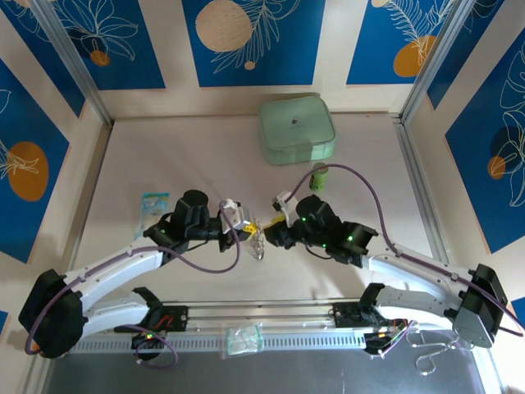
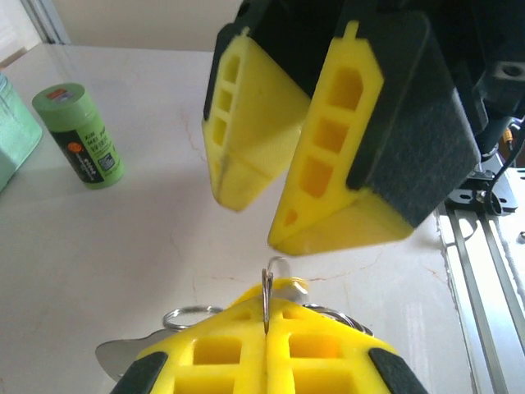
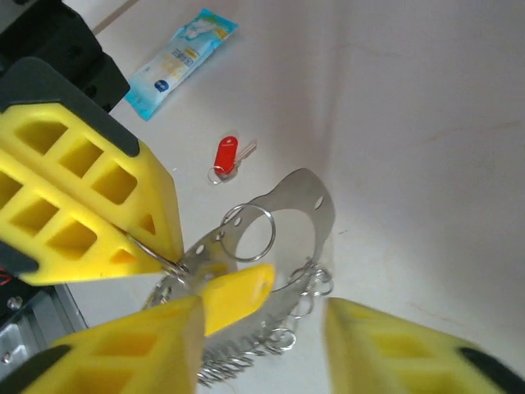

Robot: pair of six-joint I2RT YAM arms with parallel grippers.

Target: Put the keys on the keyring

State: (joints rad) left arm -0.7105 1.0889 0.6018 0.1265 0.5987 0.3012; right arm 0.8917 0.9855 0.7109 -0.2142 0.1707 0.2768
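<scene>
Pale tabletop (image 3: 410, 123); left claw (image 2: 265, 324) clamped on keyring (image 3: 316, 201), right claw (image 3: 262, 310) apart beside yellow key (image 3: 238, 294).

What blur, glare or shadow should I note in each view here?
Top external: evenly lit, sharp, only soft shadows on the table. Left wrist: the table washes out pale at upper left; the left gripper looks slightly soft. Right wrist: the right gripper is blurred up close, the red key crisp.

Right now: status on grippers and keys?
Left gripper shut on keyring. Right gripper open, yellow key hanging at the keyring. Red key loose on table. Nothing blocking.
</scene>
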